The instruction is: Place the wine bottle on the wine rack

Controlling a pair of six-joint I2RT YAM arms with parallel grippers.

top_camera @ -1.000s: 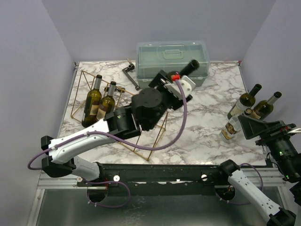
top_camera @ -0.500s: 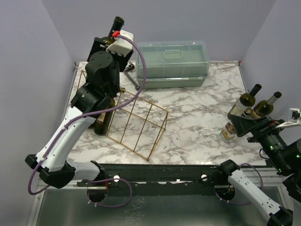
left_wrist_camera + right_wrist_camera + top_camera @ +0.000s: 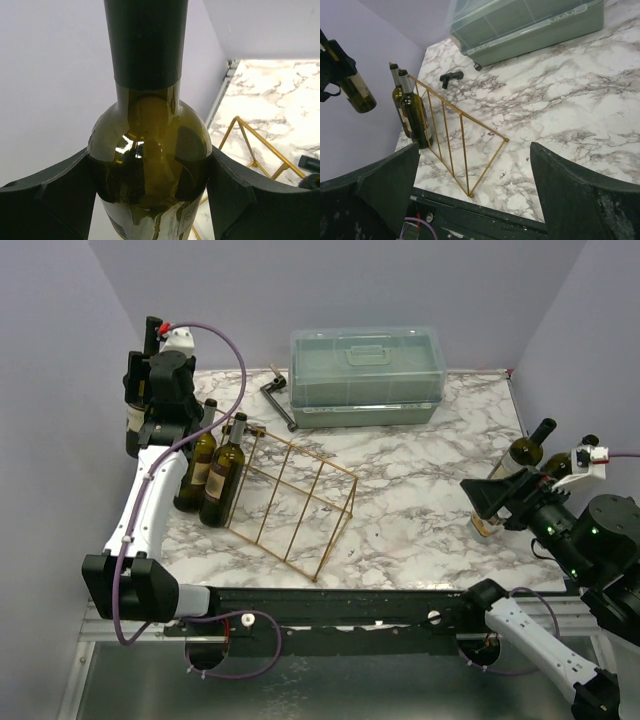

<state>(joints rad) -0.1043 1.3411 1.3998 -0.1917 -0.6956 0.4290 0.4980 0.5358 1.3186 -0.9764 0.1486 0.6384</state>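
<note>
My left gripper (image 3: 148,390) is shut on a dark green wine bottle (image 3: 150,150) at its shoulder, one finger on each side. It holds the bottle (image 3: 134,422) in the air at the far left, beside the wall and left of the wine rack (image 3: 290,495). The rack is a gold wire frame on the marble table, with two bottles (image 3: 210,468) leaning in its left end. Seen from the right wrist, the held bottle (image 3: 356,91) hangs tilted, clear of the rack (image 3: 455,135). My right gripper (image 3: 490,498) is open and holds nothing.
A translucent green lidded box (image 3: 365,375) stands at the back, with a black tool (image 3: 278,400) to its left. Three more bottles (image 3: 525,452) stand at the right edge, just behind my right gripper. The purple wall is close by the held bottle.
My left arm has swung the bottle from over the green box across to the far left, past the rack. The right arm has lowered a little and turned toward the table.
</note>
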